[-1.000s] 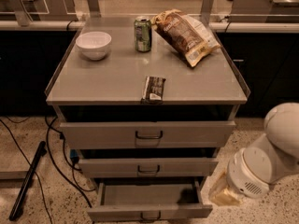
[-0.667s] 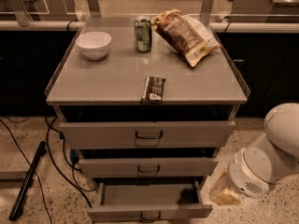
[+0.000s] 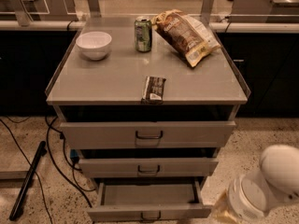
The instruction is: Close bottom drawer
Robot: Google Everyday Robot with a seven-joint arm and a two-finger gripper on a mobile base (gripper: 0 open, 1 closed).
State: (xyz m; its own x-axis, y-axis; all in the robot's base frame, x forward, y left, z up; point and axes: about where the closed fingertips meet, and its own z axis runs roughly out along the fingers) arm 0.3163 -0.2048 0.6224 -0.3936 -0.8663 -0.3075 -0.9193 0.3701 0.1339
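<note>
Nothing is moved: the bottom drawer [image 3: 121, 213] is left pulled out, the gripper [image 3: 219, 212] kept by its right corner, its hold not shown.

text: none readable | can [image 3: 143, 34], chip bag [image 3: 186, 36], wrapper [image 3: 153, 88]: possibly printed, illegible | gripper: partly in view

bowl [image 3: 94, 45] | soda can [image 3: 143, 34] | chip bag [image 3: 186, 35] | snack bar [image 3: 153, 88] | floor pole [image 3: 29, 180]

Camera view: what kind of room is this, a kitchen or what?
Probably an office snack corner or lab: a grey metal drawer cabinet holds a round white bowl, a green drink can and a brown snack bag. The robot's hand is low at right, by the open grey bottom drawer.
</note>
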